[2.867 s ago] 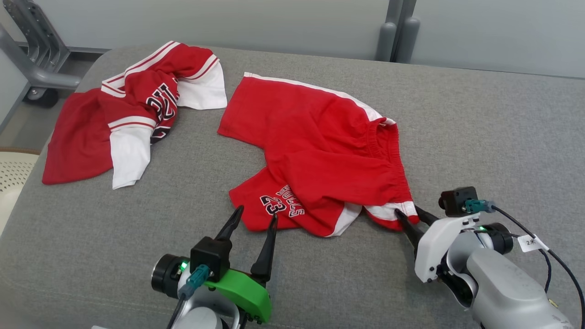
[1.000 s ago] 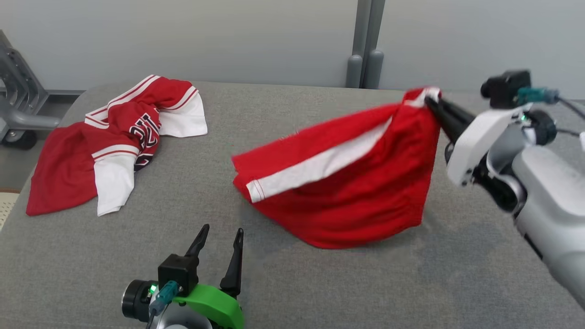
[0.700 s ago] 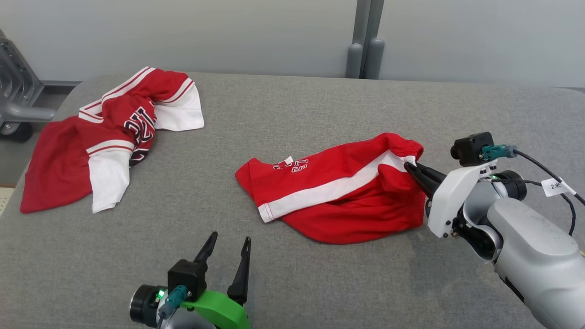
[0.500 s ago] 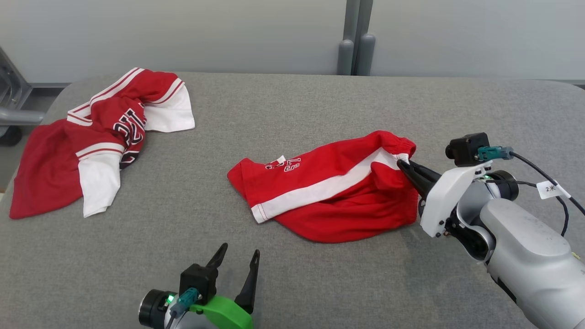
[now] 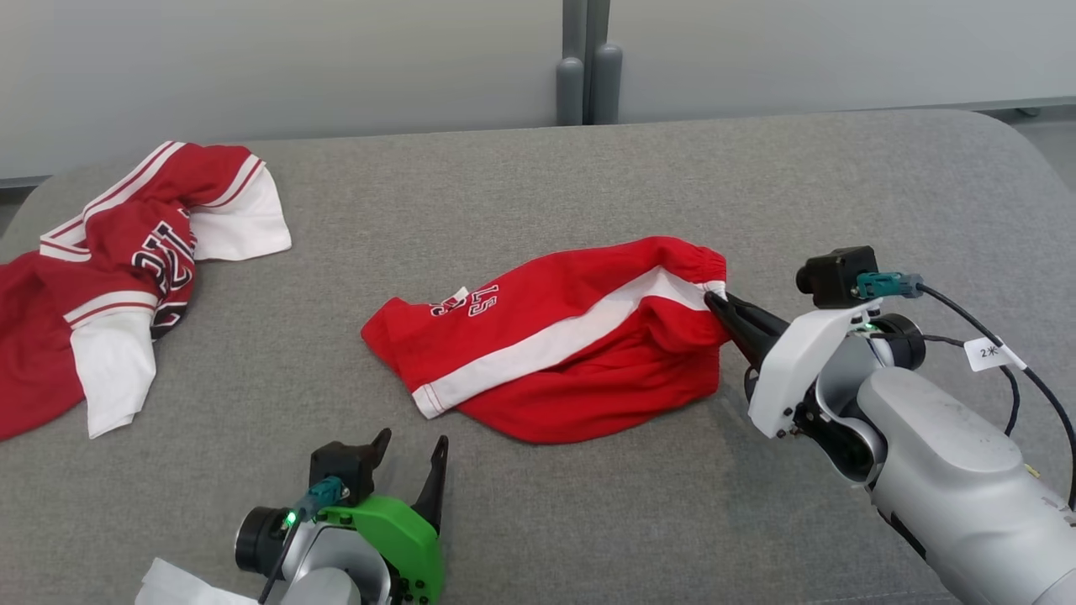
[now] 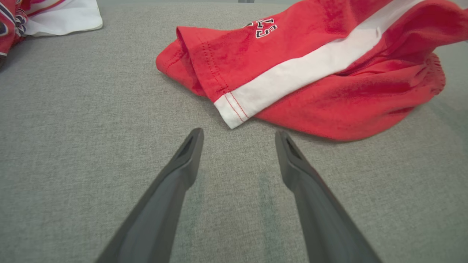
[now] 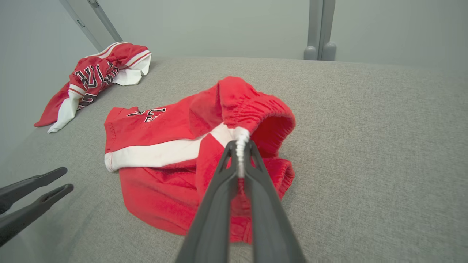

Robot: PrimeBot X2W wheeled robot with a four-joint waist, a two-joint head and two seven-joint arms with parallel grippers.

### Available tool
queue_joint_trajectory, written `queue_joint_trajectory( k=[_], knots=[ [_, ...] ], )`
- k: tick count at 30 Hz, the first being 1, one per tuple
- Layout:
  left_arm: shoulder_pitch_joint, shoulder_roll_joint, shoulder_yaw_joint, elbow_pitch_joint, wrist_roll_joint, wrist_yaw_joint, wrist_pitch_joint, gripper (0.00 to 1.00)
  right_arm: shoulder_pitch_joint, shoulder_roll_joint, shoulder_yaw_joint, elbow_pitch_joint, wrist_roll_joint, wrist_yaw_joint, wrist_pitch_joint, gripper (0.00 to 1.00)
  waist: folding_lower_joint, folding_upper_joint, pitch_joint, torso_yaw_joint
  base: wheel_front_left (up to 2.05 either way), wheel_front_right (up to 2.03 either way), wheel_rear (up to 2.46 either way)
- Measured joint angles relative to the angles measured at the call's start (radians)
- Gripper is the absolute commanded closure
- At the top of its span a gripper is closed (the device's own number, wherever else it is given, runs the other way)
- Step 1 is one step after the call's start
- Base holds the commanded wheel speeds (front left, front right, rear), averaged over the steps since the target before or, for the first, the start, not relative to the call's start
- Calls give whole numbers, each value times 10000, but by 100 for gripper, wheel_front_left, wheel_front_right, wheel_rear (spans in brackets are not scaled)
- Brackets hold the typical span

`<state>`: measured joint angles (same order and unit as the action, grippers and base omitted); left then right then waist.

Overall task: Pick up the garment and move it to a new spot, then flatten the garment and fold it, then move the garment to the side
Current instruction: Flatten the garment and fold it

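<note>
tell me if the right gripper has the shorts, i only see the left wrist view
Observer: Yes, the right gripper is shut on the shorts at the white side seam.
Operator: is that end lifted
Observer: A little: the waistband arches up open at the grip, the rest lies on the grey table.
Operator: what's the red bit at my top left
Observer: A whole red and white jersey, crumpled at the table's far left, apart from the shorts.

The shorts [image 5: 555, 361] are red with a white side stripe and black, white-edged lettering. Left of them, the jersey [image 5: 109, 269] is red with white panels and striped trim. The surface [image 5: 588, 504] is grey weave. The left end effector [image 5: 412, 439] has a green mount, the right end effector [image 5: 716, 301] a white one.
</note>
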<state>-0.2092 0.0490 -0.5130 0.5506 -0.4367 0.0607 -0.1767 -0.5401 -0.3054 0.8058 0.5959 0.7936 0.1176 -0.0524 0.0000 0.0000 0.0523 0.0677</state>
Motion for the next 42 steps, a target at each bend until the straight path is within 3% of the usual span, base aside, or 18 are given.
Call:
queue_joint_trajectory(
  k=[15,34,36,37,38,39,42],
  knots=[
    [-1215,-71,86,1248,-485,-77,-2,0,-330,169,40,36,-2,52,-221,100,0,0,705,-685,0,0,0],
    [-1953,-96,-355,1919,-1981,-399,-159,0,-464,230,186,328,0,54,-439,100,0,0,1076,-718,0,0,0],
    [-2031,-96,-420,1975,-2075,-428,-199,17,-473,240,209,345,0,54,-439,100,0,0,1102,-730,0,0,0],
    [-2083,-96,-548,2023,-2113,-468,-238,50,-506,242,209,372,0,54,-454,100,0,0,1146,-744,0,0,0],
    [-2120,-98,-652,2061,-2113,-493,-245,69,-529,238,209,401,0,54,-466,100,0,0,1161,-750,0,0,0],
    [-2151,-102,-713,2084,-2113,-508,-282,100,-544,236,209,422,0,54,-518,100,0,0,1171,-753,0,0,0],
    [-2242,-104,-836,2127,-2109,-514,-360,100,-576,222,207,483,0,54,-543,100,0,0,1192,-748,0,0,0]
  ],
)
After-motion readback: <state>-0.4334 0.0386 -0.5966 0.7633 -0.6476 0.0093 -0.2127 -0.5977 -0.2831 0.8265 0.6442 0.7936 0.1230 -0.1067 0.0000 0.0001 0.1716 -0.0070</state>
